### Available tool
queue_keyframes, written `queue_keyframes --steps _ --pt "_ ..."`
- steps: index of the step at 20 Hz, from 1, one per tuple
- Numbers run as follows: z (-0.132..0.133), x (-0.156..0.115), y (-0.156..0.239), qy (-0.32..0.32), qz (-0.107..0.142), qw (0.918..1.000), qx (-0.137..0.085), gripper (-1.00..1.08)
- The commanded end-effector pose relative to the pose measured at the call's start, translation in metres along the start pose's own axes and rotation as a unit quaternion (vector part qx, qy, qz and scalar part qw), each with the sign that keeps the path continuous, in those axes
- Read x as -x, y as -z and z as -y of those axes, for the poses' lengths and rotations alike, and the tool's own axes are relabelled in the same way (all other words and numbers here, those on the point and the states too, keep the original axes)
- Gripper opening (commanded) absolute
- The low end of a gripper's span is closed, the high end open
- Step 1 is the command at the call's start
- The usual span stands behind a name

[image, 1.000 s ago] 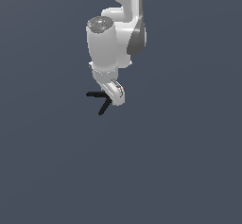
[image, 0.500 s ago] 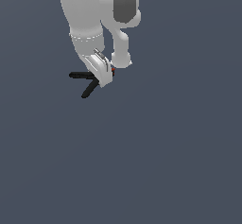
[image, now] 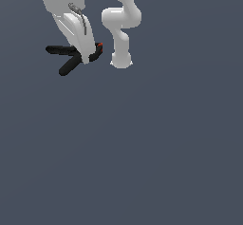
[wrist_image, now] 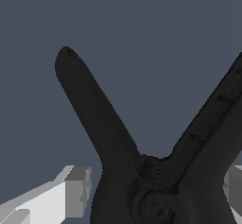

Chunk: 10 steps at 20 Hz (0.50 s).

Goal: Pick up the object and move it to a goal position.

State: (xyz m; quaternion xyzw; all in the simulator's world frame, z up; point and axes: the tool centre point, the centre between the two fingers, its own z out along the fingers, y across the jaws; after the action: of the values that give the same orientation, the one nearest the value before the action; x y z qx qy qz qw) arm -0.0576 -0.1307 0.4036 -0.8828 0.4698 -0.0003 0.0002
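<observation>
The object (image: 65,58), a matte-black forked clamp, hangs in mid-air near the top of the exterior view's left side. Its two slim prongs spread toward that view's left. Its thicker end, which carries a small red spot (image: 99,45), sticks out past my white hand on that view's right. My gripper (image: 89,56) is shut on that joined end. In the wrist view the object (wrist_image: 113,138) fills the frame as a wide V. A pale finger (wrist_image: 71,190) presses in at one side of its hub, and the edge of the other finger (wrist_image: 235,185) shows at the opposite side, with my gripper (wrist_image: 153,190) closed around it.
The arm's white base (image: 121,60) and lower links (image: 122,15) stand just to the exterior view's right of the hand. All around is a plain dark grey-blue ground with no other objects in sight.
My hand has carried the object up and toward the exterior view's left. The arm now looks larger in that view, and the grip has stayed closed throughout.
</observation>
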Motion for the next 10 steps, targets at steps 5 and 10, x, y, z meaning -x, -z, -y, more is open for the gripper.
queue_keyframes --steps 5,10 --pt "-0.007 -0.016 0.047 0.001 0.0 1.0 0.0 -1.0" --pt "-0.01 -0.023 0.068 0.001 0.0 1.0 0.0 -1.0"
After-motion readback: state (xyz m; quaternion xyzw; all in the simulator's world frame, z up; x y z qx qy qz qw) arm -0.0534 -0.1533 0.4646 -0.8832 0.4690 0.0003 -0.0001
